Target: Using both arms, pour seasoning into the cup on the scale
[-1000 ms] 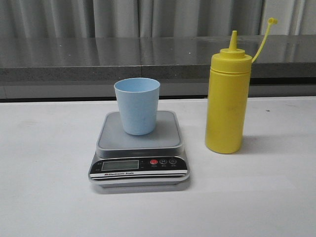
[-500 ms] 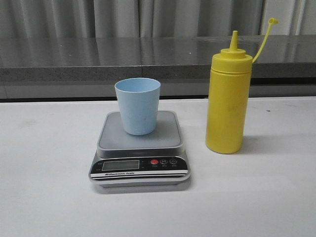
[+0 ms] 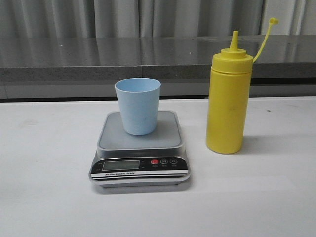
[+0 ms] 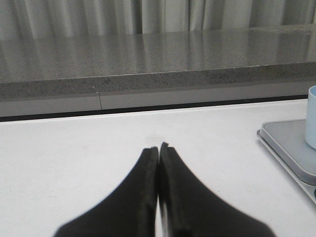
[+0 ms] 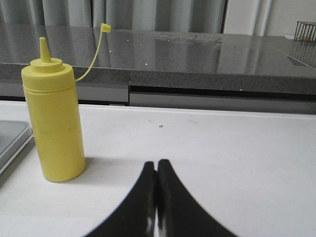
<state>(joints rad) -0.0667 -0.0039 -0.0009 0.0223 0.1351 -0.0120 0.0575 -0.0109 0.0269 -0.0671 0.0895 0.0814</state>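
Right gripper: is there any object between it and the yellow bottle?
Nothing visible. In the right wrist view only bare white table lies between the shut right gripper and the upright yellow bottle.

A plain white matte worktop [image 3: 44,197] fills the lower half of the front view, its surface smooth and lightly scuffed, with a tiny dark speck [image 5: 161,126] showing in the right wrist view. Along its far edge runs a long grey speckled stone ledge [image 3: 74,61] with a glossy top that mirrors the backdrop, and a paler grey band beneath it. Behind the ledge hangs a pleated grey-white curtain [image 3: 113,17]. In the right wrist view, a small dark wire-mesh basket [image 5: 306,30] stands on the ledge.
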